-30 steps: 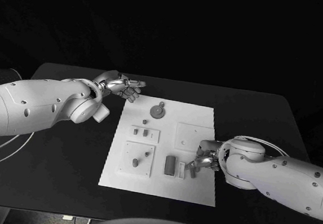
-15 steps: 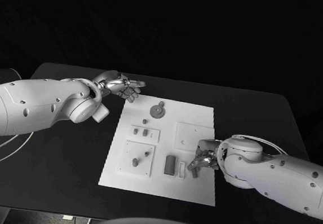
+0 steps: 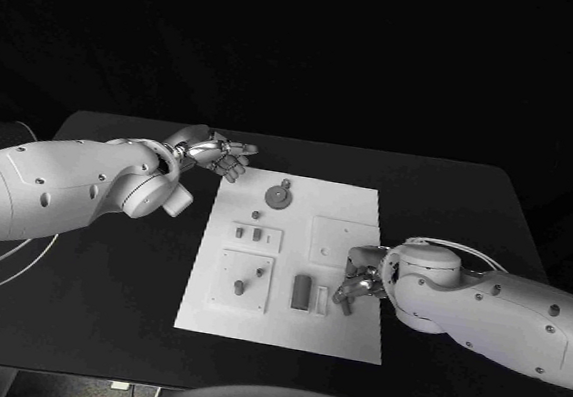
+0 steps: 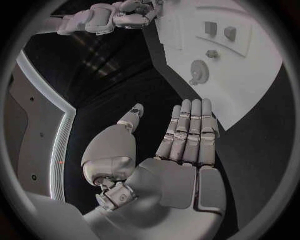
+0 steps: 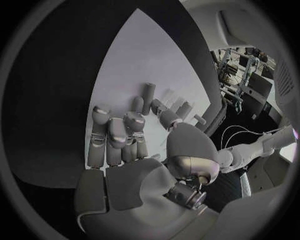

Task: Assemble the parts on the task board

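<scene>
Resting flat-fingered and empty, the left hand (image 3: 217,156) hovers; the right hand (image 3: 362,283) curls over the smooth white task board (image 3: 358,209), grip unclear.

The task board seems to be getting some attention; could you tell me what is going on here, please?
The right robot hand is down over the near right part of the white task board, its fingers at a small grey peg there. Whether it actually grips the peg cannot be told. The left robot hand hovers open and empty over the black table beside the board's far left corner, near the round disc part.
</scene>
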### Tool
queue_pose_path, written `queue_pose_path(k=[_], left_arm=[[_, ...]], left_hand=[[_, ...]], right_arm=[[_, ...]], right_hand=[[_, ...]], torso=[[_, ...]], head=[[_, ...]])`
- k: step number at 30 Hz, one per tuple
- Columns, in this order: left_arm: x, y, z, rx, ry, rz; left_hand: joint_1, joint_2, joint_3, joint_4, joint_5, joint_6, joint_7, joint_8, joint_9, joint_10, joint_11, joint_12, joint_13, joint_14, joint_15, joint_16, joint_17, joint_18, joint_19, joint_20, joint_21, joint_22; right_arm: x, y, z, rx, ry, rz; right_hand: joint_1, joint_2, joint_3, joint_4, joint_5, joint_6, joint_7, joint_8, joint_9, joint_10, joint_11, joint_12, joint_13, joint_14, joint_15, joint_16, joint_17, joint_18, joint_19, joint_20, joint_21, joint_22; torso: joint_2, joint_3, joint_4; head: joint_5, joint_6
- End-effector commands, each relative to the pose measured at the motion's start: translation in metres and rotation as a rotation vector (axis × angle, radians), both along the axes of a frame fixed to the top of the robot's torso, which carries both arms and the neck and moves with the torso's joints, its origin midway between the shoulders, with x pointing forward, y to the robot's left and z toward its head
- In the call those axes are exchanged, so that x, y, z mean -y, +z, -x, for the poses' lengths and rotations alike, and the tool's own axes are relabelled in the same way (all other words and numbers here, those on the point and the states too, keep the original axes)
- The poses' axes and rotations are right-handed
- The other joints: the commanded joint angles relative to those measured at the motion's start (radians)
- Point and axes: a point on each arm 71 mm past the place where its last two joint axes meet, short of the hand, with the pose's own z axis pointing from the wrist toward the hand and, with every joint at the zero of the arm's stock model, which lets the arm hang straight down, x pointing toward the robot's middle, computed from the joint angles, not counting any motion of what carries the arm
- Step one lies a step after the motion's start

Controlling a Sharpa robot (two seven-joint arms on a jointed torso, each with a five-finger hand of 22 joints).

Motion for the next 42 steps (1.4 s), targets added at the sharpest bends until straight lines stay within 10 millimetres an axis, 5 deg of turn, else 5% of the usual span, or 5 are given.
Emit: queue_pose_path(k=[1, 5, 14, 22, 42], left_arm=[[0.003, 0.001, 0.000, 0.000, -0.018, 0.000], [0.003, 0.001, 0.000, 0.000, -0.018, 0.000], [0.003, 0.001, 0.000, 0.001, -0.016, -0.001], [0.003, 0.001, 0.000, 0.001, -0.016, -0.001], [0.002, 0.001, 0.000, 0.001, -0.015, -0.002]], left_hand=[[-0.005, 0.005, 0.000, -0.009, -0.003, 0.001, -0.001, 0.000, 0.001, 0.002, -0.005, -0.002, 0.001, 0.004, -0.004, -0.006, 0.002, 0.016, 0.004, -0.005, -0.002, 0.001], [-0.004, 0.005, 0.000, -0.010, -0.003, 0.001, -0.001, 0.000, 0.001, 0.002, -0.005, -0.002, 0.001, 0.004, -0.004, -0.006, 0.002, 0.016, 0.004, -0.005, -0.002, 0.001], [-0.003, 0.005, 0.001, -0.011, -0.003, 0.001, -0.001, 0.000, 0.001, 0.001, -0.005, -0.002, 0.002, 0.004, -0.004, -0.006, 0.002, 0.016, 0.004, -0.005, -0.002, 0.002], [-0.003, 0.005, 0.001, -0.011, -0.003, 0.001, -0.001, 0.000, 0.001, 0.001, -0.004, -0.003, 0.002, 0.004, -0.004, -0.006, 0.002, 0.016, 0.004, -0.005, -0.002, 0.002], [-0.006, 0.005, 0.001, -0.011, -0.004, 0.001, 0.000, 0.000, 0.001, 0.001, -0.004, -0.003, 0.002, 0.004, -0.004, -0.006, 0.002, 0.016, 0.004, -0.004, -0.003, 0.002]], right_arm=[[0.011, -0.011, 0.004, -0.010, 0.003, 0.097], [0.011, -0.011, 0.004, -0.002, -0.005, 0.078], [0.016, -0.011, 0.008, -0.082, -0.103, -0.057], [0.026, -0.005, 0.007, -0.114, -0.193, -0.151], [0.031, 0.001, 0.005, -0.214, -0.358, -0.288]], right_hand=[[0.017, -0.004, -0.002, -0.005, 0.002, -0.030, 0.027, -0.029, -0.074, 0.000, 0.002, 0.002, 0.000, -0.004, 0.008, 0.000, -0.003, 0.014, -0.002, 0.005, 0.003, 0.011], [0.049, 0.000, -0.001, -0.006, 0.020, -0.031, 0.028, -0.030, -0.074, -0.001, 0.002, 0.001, 0.000, -0.005, 0.009, 0.000, -0.004, 0.014, -0.003, 0.005, 0.004, 0.011], [0.063, 0.047, -0.016, -0.005, 0.178, -0.028, 0.027, -0.029, -0.075, 0.001, 0.001, 0.002, 0.000, 0.002, 0.012, 0.002, 0.003, 0.014, -0.001, 0.012, 0.007, 0.012], [0.044, 0.066, -0.019, -0.002, 0.234, -0.020, 0.024, -0.027, -0.076, 0.008, -0.002, 0.003, -0.001, 0.013, 0.016, 0.005, 0.013, 0.014, 0.004, 0.014, 0.010, 0.011], [0.031, 0.070, -0.021, 0.000, 0.235, -0.015, 0.022, -0.026, -0.077, 0.010, -0.004, 0.002, -0.002, 0.017, 0.016, 0.006, 0.017, 0.014, 0.007, 0.014, 0.011, 0.010]], torso=[[0.000, -0.0005, 0.0003], [0.000, -0.0007, 0.0009], [0.000, -0.0002, 0.0008], [0.000, -0.0003, -0.0007], [0.000, -0.0005, 0.0009]], head=[[-0.001, 0.001], [-0.001, 0.002], [-0.001, 0.007], [0.000, 0.005], [0.001, 0.005]])
